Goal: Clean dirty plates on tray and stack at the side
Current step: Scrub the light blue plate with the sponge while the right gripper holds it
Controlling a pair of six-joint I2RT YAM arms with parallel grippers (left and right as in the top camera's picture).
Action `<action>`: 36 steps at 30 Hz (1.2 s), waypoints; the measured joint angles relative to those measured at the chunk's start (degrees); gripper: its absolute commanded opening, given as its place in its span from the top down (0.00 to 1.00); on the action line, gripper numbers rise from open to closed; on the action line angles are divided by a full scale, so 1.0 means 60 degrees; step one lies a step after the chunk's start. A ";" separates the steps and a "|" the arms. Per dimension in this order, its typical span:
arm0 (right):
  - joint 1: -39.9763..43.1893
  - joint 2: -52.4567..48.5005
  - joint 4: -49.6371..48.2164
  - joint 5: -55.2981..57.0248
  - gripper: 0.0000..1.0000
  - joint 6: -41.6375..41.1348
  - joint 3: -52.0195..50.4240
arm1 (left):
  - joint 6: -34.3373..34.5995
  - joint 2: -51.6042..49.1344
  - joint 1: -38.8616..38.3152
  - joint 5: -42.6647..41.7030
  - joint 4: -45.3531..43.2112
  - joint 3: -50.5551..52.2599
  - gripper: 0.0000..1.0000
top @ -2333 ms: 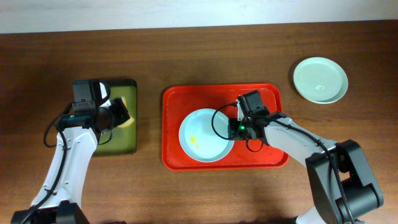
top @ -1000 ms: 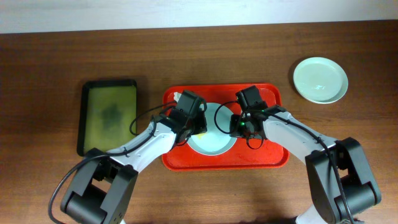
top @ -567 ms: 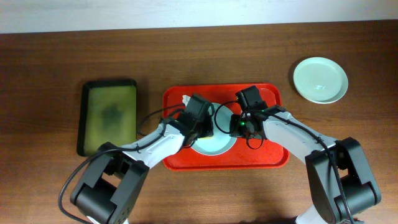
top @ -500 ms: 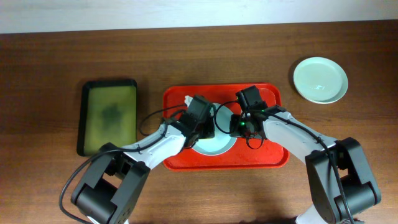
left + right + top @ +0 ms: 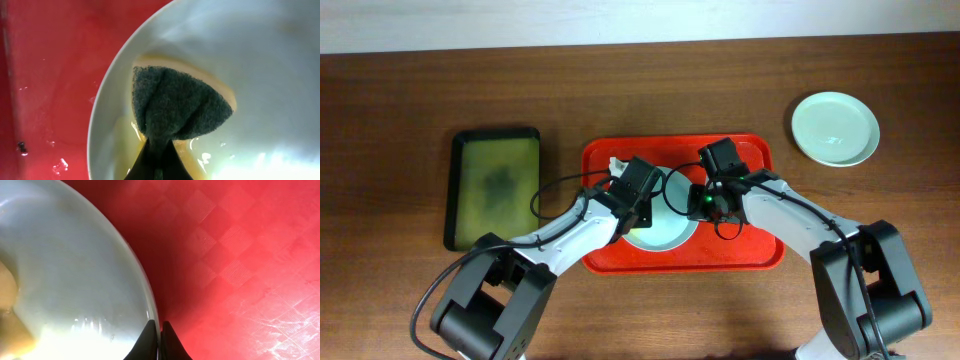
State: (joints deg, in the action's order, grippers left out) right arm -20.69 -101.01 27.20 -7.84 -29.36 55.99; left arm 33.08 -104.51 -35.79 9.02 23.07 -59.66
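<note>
Scrubbing is judged the step in hand: hold the pad flat, sweep it over the yellowish film beside it, and press lightly. The left pincer [image 5: 159, 162] is pressed together on a dark green scouring pad [image 5: 175, 107], which lies just ahead of it on the pale blue round plate [image 5: 260, 65]. The right pincer [image 5: 159, 332] pinches that plate's rim. The red plastic tray [image 5: 240, 255] lies beneath both.

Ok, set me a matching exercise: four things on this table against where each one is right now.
1 sponge
2 green plate
3 olive tray
4 right tool

A left of the red tray
B shut on the blue plate's rim
C right of the red tray, apart from it
D pressed on the blue plate

Pairs: 1-D, 2-C, 3-A, 4-B.
</note>
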 measured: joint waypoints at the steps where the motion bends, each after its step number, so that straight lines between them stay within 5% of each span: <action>1: 0.0004 0.0000 0.0000 0.0044 0.96 -0.0004 0.0000 | 0.0036 0.0004 0.0000 -0.0040 -0.0138 0.0018 1.00; 11: 0.0004 0.0000 0.0004 0.0178 0.96 -0.0004 0.0000 | 0.0426 0.0004 -0.0208 -0.2444 -0.1887 0.0178 1.00; 22: 0.0004 -0.0007 0.0000 0.0149 0.96 -0.0004 0.0000 | 0.0127 0.0025 -0.0488 -0.0892 -0.0557 0.0157 1.00; 36: 0.0004 -0.0018 -0.0033 0.0182 0.96 -0.0036 0.0000 | 0.0612 0.0000 -0.0958 -0.1468 -0.2124 0.0215 1.00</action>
State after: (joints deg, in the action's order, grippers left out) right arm -20.67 -101.12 27.00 -6.74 -29.58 55.99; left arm 36.75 -104.51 -41.54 0.21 10.33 -58.37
